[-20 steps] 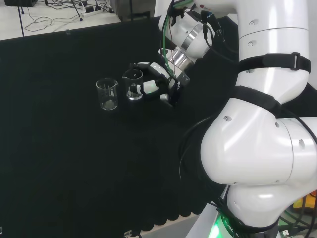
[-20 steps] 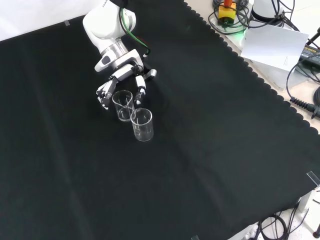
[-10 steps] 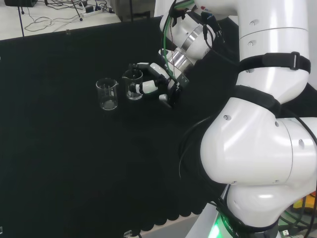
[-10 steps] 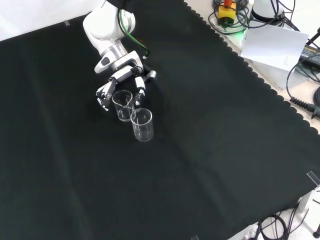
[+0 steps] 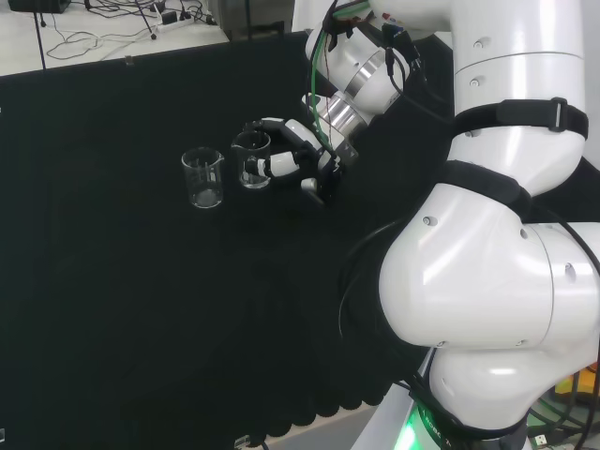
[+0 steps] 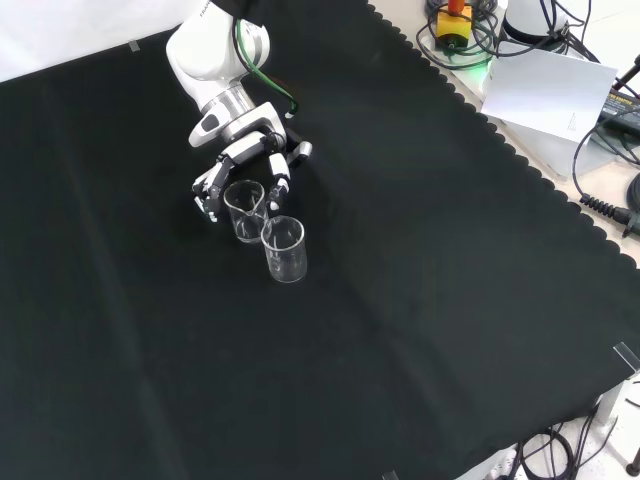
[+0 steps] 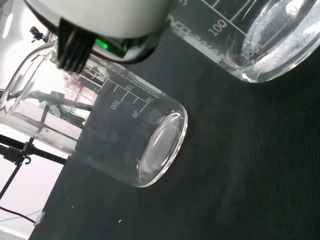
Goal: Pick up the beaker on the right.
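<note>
The right beaker (image 5: 253, 159) is enclosed by the curled fingers of the hand (image 5: 298, 159), with a second beaker (image 5: 202, 177) just beside at 9 o'clock in the head view.

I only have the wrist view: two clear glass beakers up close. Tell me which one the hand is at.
Observer: In the head view the black and white hand is at the right-hand clear glass beaker, with fingers curled round it on both sides.
Operator: Give me the spacing to the other beaker.
Observer: The head view shows a gap of black cloth between it and the left-hand clear glass beaker.
Operator: Report whether either has tipped.
Observer: In the front view both stand upright on the cloth.
</note>
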You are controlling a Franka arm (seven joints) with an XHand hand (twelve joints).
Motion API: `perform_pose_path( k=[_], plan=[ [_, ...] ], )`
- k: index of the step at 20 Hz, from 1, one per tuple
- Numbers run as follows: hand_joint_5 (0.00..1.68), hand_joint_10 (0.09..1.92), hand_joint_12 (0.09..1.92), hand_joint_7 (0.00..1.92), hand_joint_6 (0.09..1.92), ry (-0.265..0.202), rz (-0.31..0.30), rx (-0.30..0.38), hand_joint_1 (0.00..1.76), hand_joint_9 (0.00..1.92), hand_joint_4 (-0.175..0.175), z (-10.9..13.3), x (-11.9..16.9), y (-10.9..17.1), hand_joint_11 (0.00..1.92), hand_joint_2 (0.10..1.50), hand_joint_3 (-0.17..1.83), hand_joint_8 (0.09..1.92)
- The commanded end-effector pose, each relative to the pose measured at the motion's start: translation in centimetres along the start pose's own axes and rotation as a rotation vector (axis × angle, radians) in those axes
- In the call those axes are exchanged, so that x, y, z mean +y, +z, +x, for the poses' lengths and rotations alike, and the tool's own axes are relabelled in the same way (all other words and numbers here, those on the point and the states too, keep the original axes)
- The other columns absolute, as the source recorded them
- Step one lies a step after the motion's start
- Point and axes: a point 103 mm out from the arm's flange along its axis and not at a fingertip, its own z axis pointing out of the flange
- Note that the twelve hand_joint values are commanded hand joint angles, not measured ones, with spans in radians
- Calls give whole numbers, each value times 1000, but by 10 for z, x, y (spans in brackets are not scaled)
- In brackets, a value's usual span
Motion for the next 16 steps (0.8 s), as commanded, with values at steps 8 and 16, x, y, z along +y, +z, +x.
perform_pose_path(
  k=[8,16],
  plan=[
    [957,606,1299,875,893,49,-65,-86,1135,929,-66,5,5,-1,446,741,551,786],
    [1200,513,917,1313,836,29,-131,-104,1416,1309,-151,17,8,-16,1097,625,685,713]
  ],
)
